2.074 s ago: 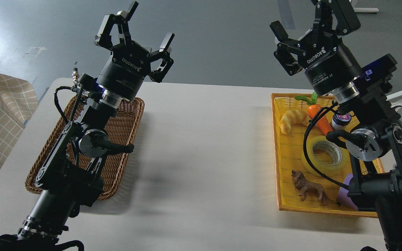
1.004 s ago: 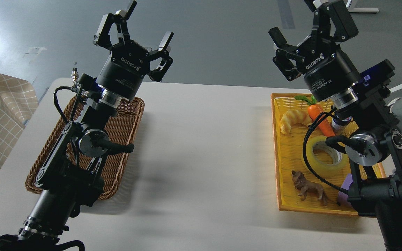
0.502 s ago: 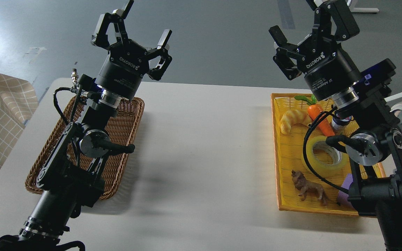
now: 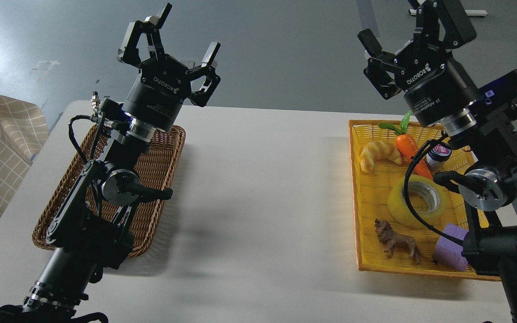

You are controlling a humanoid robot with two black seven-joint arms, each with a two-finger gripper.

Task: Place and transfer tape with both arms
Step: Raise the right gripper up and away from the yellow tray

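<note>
The tape, a wide translucent yellow roll with a pale core, lies flat in the yellow tray at the right, partly crossed by a black cable. My right gripper is raised high above the tray's far end, open and empty, one finger cut off by the top edge. My left gripper is also raised, open and empty, above the far end of the brown wicker basket at the left.
The yellow tray also holds a croissant, a carrot, a small jar, a toy lion and a purple foam block. White table lies between basket and tray.
My right arm has shifted to the right, uncovering more of the tape and the purple block. My left arm has barely moved.
</note>
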